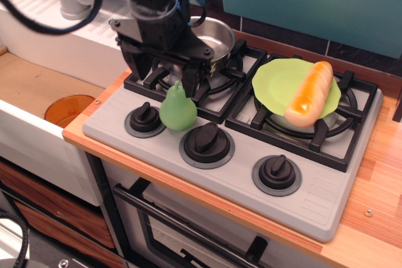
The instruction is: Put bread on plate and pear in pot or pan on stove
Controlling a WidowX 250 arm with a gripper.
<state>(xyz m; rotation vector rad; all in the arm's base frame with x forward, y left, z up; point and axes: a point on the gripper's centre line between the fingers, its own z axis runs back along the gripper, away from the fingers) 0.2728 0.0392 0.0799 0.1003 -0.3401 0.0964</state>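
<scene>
Light-green pear (178, 108) upright on the grey stove (232, 149), between two front knobs and just in front of the left burner grate. Black gripper (164, 80) right behind and above the pear's stem, fingers spread, holding nothing. Steel pot (213, 37) behind it on that left burner; bread (308, 93) on the lime-green plate (279, 81), right burner.

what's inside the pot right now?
Only part of the pot interior shows: bare shiny steel, nothing in it. The gripper covers the near left side, so that part cannot be checked. The pear stands outside, between two knobs on the stove.
</scene>
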